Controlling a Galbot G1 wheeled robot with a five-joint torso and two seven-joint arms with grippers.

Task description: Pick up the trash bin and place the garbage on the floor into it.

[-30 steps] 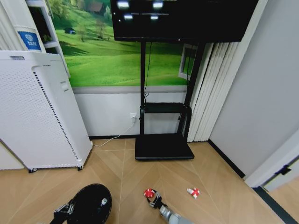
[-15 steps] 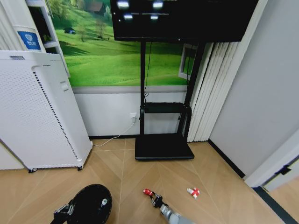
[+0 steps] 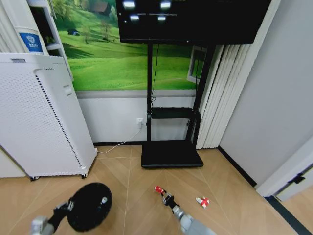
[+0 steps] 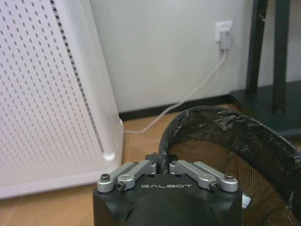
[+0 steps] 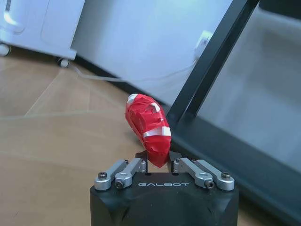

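Left end effector pinches the bin rim; right end effector pinches a red wrapper above the floor.

Bright even light, ceiling-lamp glare on the screen.

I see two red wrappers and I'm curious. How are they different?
The held wrapper is pinched in the right gripper, up off the floor; the other wrapper lies loose on the wood floor. The held wrapper is nearer the trash bin, which the left gripper grips; the loose one is farther right. Both are red and white.
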